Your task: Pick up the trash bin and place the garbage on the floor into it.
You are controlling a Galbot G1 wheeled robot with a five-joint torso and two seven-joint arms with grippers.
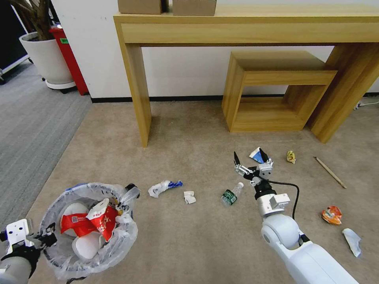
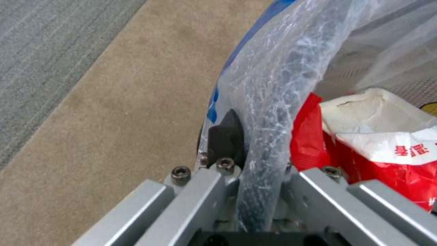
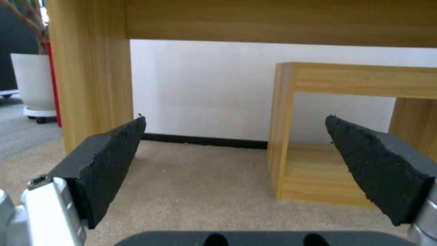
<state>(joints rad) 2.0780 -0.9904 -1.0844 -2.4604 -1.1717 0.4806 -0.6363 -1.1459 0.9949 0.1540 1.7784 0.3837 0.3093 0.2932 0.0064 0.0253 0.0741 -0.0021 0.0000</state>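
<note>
1. The floor (image 1: 189, 236), a beige-brown carpet, is stretching out in front of a tall wooden console (image 1: 244, 27) and a smaller wooden cube shelf (image 1: 272, 90), both standing against the white wall.
2. The trash bin (image 1: 118, 240) is sitting at the lower left of the head view, lined with a crinkly whitish plastic bag and already holding a red wrapper (image 1: 85, 223) and white crumpled items.
3. The left gripper (image 1: 46, 236) is gripping the bin's near rim; in the left wrist view its fingers (image 2: 226, 136) are closing on the bagged rim (image 2: 273, 112), one outside and one inside.
4. The right gripper (image 1: 250, 157) is hovering above the carpet toward the right, with its jaws spread wide apart and nothing between them; the right wrist view is showing its two black pads (image 3: 109, 164) well apart, facing the cube shelf.
5. The garbage is lying scattered on the floor: a green-label clear bottle (image 1: 231, 194) just left of the right arm, a blue-white carton (image 1: 257, 154) just beyond the right gripper, a white and blue crumpled wrapper (image 1: 164, 187) and a small white scrap (image 1: 189, 197) near the bin.
6. Farther right, a yellow scrap (image 1: 291, 156), a thin wooden stick (image 1: 329, 172), an orange wrapper (image 1: 331, 215) and a pale crumpled piece (image 1: 352, 241) are lying well apart from one another.
</note>
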